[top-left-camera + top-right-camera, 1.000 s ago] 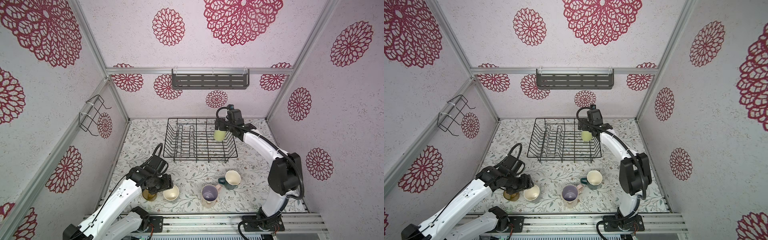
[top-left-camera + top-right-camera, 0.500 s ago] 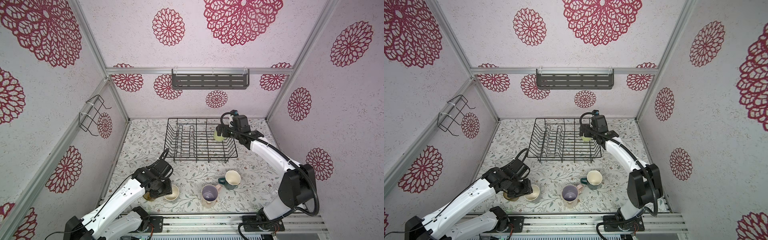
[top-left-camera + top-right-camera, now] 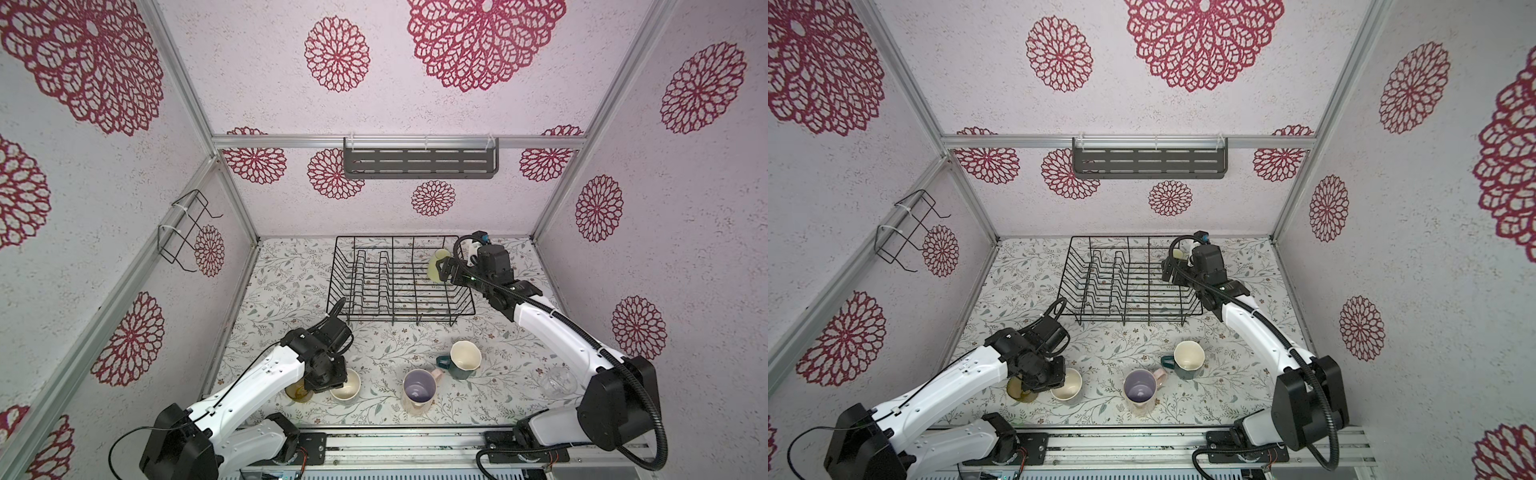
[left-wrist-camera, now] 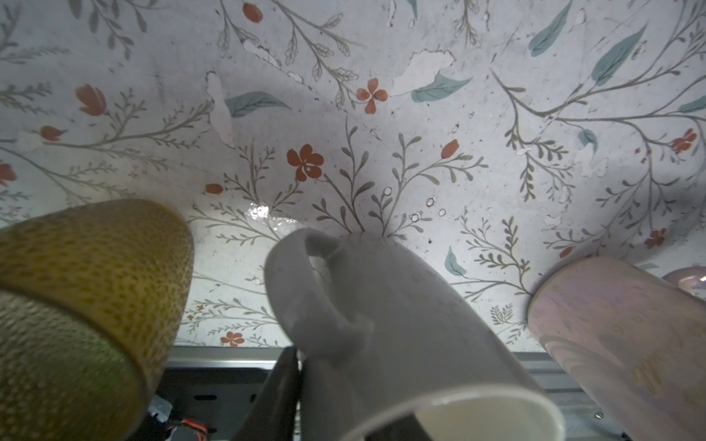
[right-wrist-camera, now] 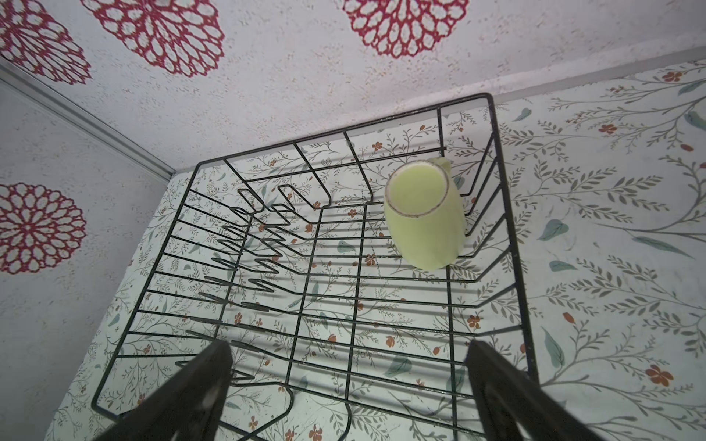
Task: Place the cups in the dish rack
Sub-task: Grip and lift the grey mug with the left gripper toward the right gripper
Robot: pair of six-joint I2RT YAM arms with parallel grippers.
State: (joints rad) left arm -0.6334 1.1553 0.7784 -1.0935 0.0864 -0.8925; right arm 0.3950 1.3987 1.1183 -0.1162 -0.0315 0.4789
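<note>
Desk (image 3: 386, 345) with rack (image 3: 399, 291) and six cups, shown in both top views. The rack is set at the middle of the desk's far edge. One cup is inside it: the green cup (image 3: 435, 266), tilted against the side wires at the rack's far right corner, also seen in the right wrist view (image 5: 424, 217). The right gripper (image 5: 347, 355) is held over the rack's right side, just beside the green cup and clear of it; its fingers (image 5: 198, 385) are spread wide apart with nothing between them. The other five cups are left on the desk. Along the near edge, from the left corner: the brown glass (image 3: 297, 392), the grey cup (image 3: 345, 384) just beside it, and the pink mug (image 3: 419, 392). The dark mug (image 3: 463, 359) is placed just behind the pink mug. The clear glass (image 3: 559, 380) is near the right edge. The left gripper (image 3: 328, 380) is lowered onto the grey cup's rim. One finger (image 4: 280, 385) is seen against the cup's outer wall beside its handle; whether the wall is clamped cannot be told
</note>
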